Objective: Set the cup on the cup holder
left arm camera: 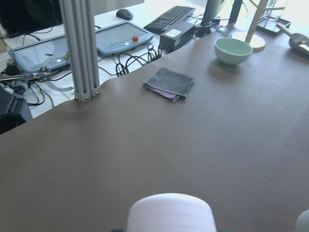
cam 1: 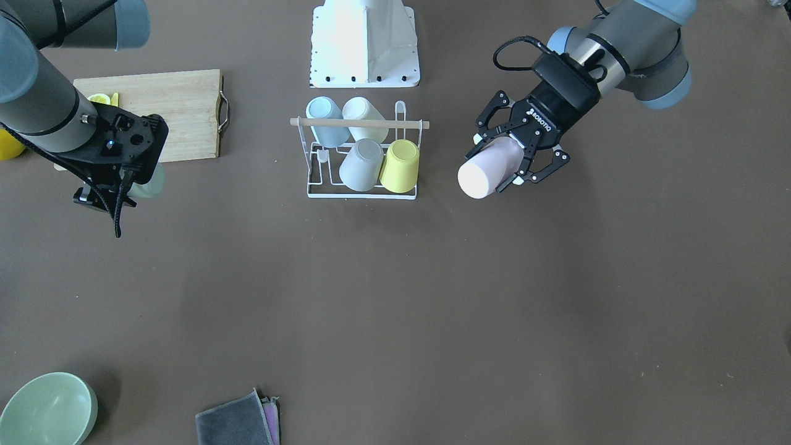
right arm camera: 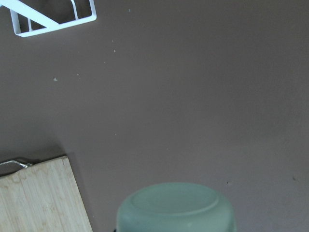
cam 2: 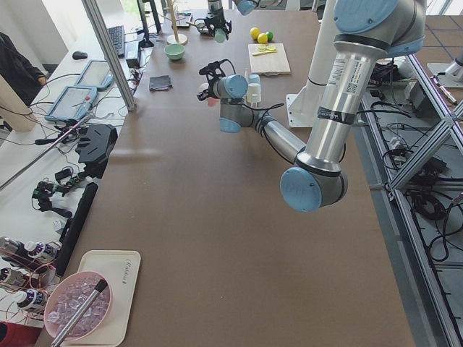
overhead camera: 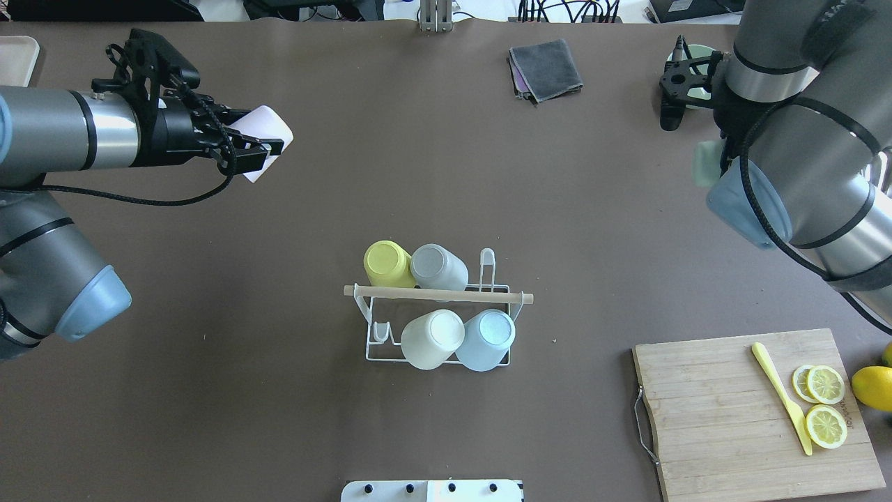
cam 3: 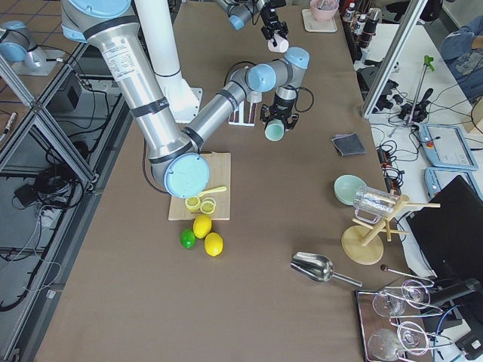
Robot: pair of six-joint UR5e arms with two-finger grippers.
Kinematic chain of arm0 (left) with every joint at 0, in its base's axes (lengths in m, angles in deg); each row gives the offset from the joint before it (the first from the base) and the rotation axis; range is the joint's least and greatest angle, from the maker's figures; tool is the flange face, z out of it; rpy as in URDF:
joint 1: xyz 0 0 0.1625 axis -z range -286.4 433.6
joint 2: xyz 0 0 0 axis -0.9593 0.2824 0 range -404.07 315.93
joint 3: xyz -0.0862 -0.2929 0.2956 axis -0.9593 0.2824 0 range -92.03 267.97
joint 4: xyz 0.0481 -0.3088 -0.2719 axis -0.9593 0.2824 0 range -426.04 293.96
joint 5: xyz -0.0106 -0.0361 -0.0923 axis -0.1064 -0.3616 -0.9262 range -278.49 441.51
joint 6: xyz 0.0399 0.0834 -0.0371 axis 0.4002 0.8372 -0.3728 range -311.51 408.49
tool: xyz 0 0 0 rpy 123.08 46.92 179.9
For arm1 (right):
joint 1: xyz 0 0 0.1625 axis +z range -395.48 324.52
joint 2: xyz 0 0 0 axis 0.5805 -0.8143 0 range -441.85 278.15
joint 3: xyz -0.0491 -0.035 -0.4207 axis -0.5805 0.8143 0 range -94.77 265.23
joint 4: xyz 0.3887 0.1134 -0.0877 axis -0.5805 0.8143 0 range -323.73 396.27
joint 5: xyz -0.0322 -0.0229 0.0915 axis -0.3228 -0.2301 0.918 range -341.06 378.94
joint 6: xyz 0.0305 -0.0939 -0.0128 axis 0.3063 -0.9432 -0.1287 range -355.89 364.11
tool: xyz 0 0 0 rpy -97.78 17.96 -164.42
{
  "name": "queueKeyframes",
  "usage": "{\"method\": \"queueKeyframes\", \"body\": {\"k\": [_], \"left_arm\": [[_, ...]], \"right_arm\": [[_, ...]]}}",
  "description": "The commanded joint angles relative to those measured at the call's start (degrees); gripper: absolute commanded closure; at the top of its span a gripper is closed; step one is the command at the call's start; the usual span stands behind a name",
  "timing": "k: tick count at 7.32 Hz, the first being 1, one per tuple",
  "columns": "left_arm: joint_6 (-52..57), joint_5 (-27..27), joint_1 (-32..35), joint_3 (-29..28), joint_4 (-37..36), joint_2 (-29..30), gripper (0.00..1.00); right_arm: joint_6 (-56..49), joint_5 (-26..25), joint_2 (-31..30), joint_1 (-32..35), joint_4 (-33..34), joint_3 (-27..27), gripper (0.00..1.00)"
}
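Note:
The white wire cup holder with a wooden rod stands mid-table; it also shows in the overhead view. Several cups sit upside down on it: yellow, grey, white and blue. Two prongs stand bare. My left gripper is shut on a pale pink cup and holds it sideways above the table, well to the rack's side. My right gripper points down, shut on a pale green cup, whose base also shows in the right wrist view.
A wooden cutting board with lemon slices and a yellow knife lies near my right arm. A green bowl and a folded grey cloth lie at the far edge. The white robot base stands behind the rack.

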Motion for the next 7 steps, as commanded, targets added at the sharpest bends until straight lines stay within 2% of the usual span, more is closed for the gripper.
{"method": "queueKeyframes", "body": {"k": [1,3,5,7], "left_arm": [[-3.1,12.2,-8.9,0.8,12.0,0.0,1.00],[-2.6,29.1,-21.2,0.7,22.7,-1.6,1.00],[6.1,40.4,-29.6,0.7,28.4,-1.9,1.00],[14.7,46.3,-33.2,0.0,33.0,-1.5,1.00]], "right_arm": [[14.9,3.9,-1.7,-0.5,-18.5,0.4,1.00],[25.9,7.1,-2.5,-1.1,-33.8,0.8,1.00],[38.9,6.9,-2.5,-2.4,-47.2,1.0,1.00],[54.6,4.7,-2.5,-3.3,-61.9,3.4,1.00]]}}
